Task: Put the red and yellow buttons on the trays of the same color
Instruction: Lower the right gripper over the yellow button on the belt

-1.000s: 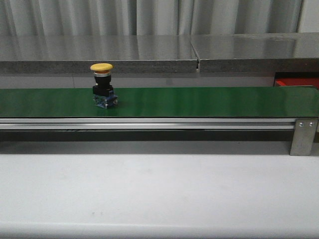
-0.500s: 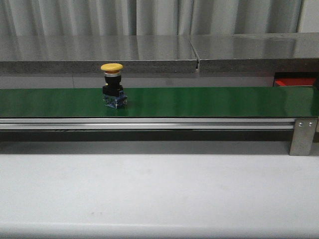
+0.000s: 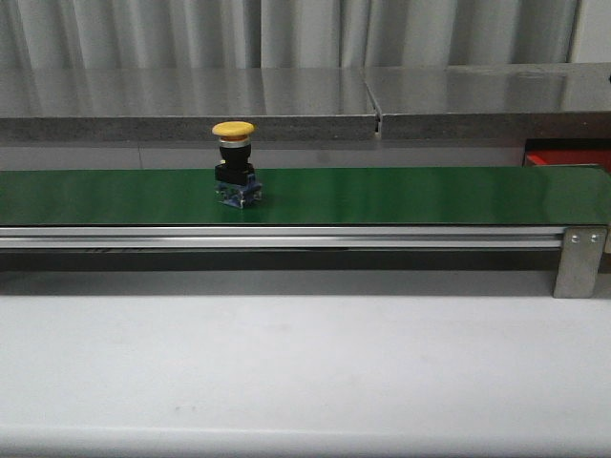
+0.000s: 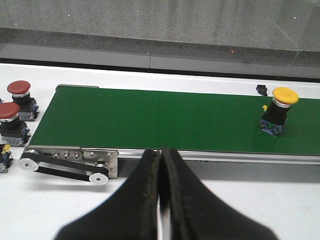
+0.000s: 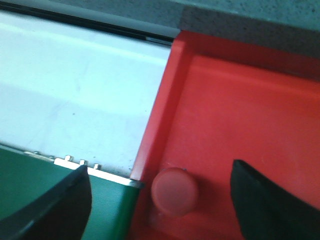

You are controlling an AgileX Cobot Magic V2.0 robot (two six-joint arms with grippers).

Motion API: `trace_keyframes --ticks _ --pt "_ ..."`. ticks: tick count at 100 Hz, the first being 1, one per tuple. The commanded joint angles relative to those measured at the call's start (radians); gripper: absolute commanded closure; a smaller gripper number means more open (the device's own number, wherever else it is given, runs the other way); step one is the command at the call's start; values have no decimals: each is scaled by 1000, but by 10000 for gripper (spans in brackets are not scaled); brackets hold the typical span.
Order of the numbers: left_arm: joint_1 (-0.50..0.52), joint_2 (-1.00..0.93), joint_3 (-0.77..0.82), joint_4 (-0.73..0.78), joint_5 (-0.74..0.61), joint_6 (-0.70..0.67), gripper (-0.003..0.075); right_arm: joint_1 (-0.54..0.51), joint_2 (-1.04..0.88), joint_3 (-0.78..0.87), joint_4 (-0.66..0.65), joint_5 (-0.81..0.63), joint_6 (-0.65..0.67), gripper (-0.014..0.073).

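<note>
One yellow button (image 3: 235,163) stands upright on the green belt (image 3: 401,195), left of its middle; left pincer (image 4: 161,165) is closed, empty; right pincer (image 5: 160,200) gapes over a red button (image 5: 174,191) in the red tray (image 5: 240,120).

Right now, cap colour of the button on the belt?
Yellow cap on the button; clearest in the front view.

The yellow button (image 3: 235,164) has travelled rightward along the green belt (image 3: 401,195).
</note>
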Motion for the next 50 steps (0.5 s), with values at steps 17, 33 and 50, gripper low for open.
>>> trace_keyframes --ticks 17,33,50 --pt "-10 6 -25 -23 -72 0 741 107 -100 -34 39 70 -52 19" --pt "-10 6 -25 -23 -72 0 741 229 -100 -34 39 119 -155 19" --pt "-10 6 -25 -23 -72 0 741 353 -100 -34 38 147 -224 19"
